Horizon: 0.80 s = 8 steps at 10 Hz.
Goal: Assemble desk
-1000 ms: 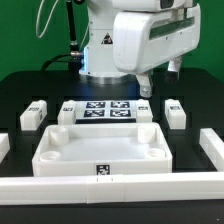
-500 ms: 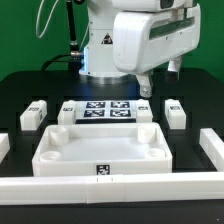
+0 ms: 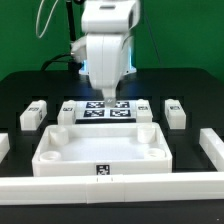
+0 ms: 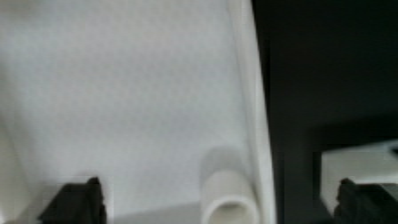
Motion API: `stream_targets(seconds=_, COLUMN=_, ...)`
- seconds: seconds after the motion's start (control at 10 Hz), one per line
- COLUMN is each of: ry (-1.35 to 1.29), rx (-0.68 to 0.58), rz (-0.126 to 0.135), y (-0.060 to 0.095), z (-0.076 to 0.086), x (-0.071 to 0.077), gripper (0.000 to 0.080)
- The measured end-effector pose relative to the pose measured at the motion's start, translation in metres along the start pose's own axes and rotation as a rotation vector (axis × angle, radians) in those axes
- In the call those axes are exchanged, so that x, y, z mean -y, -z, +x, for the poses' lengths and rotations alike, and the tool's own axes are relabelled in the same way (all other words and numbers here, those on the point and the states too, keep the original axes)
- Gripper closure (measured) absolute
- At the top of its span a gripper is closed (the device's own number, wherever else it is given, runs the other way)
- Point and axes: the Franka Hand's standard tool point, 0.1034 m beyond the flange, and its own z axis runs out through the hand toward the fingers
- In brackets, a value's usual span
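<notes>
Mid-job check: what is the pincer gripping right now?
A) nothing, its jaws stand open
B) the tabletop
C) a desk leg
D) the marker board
A: in the wrist view the pincer shows its fingertips wide apart with nothing clamped between them, and in the exterior view the tabletop lies apart from it.

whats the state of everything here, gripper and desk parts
gripper: open, empty, pointing down
tabletop: lying flat, rim up, no legs fitted
legs: loose, lying apart from the tabletop, none picked up
marker board: lying flat behind the tabletop
</notes>
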Motion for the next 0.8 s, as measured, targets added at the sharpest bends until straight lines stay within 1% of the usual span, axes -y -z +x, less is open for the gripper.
stream_targets(seconds=0.1, ry=0.122, rx=-0.005, rz=0.009, y=-0.006, z=-0.009, x=0.000, gripper=0.0150)
stream_targets(seconds=0.2, ry=0.142, rx=-0.004, rz=0.004, y=-0.004, z=-0.005, x=-0.002, gripper=0.0150)
stream_targets(seconds=0.4, ry=0.137, rx=-0.006, rz=0.010, y=-0.008, z=-0.006, x=0.000, gripper=0.0150)
stream_targets(seconds=0.5, ry=0.144, rx=-0.013, rz=-0.003, y=-0.024, z=-0.011, x=0.003, gripper=0.0150)
stream_targets(seconds=0.6, ry=0.128, rx=-0.022, rz=0.001, y=-0.045, z=-0.013, x=0.007, gripper=0.0150)
stream_targets(seconds=0.7, ry=0.110, rx=-0.028, rz=0.003, y=-0.059, z=-0.010, x=0.010, gripper=0.0150)
stream_targets(seconds=0.8, ry=0.089, rx=-0.031, rz=-0.010, y=-0.067, z=-0.007, x=0.010, gripper=0.0150)
